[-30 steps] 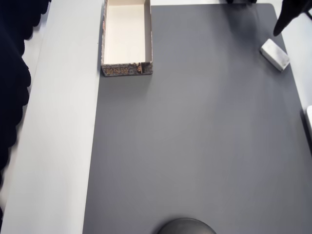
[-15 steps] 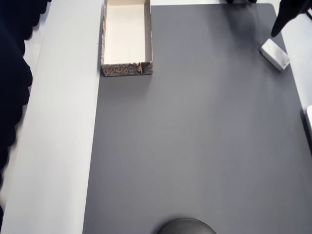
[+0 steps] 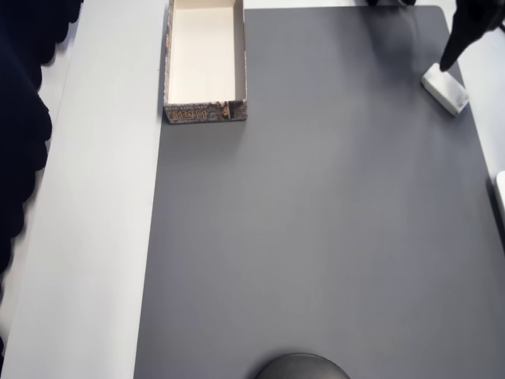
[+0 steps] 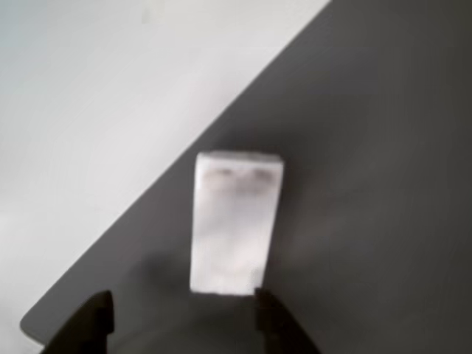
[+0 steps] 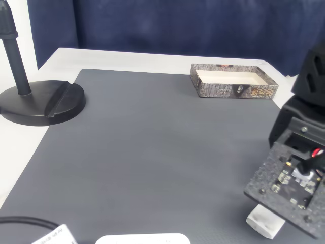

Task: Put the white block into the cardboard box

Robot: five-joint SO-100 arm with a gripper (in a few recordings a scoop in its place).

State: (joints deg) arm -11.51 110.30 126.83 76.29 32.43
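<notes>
- The white block [image 4: 236, 225] lies flat on the grey mat [image 3: 316, 221], close to the mat's right edge near its top right corner in the overhead view [image 3: 446, 89]; its long side runs at a slant to that edge.
- The gripper [image 4: 184, 321] hangs just above the block's near end; in the wrist view two dark fingertips [image 4: 92, 321] stand apart, one on each side of that end, with nothing between them, so the fingers are spread.
- In the overhead view one dark finger [image 3: 458, 43] points down at the block's upper end.
- The cardboard box [image 3: 205, 63] sits at the mat's top left corner, lidless, its cream interior bare, well apart from the block.
- In the fixed view, the arm's black wrist [image 5: 289, 178] covers part of the block [image 5: 264, 223]; a black stand base [image 5: 40, 101] rests at the mat's left edge.
</notes>
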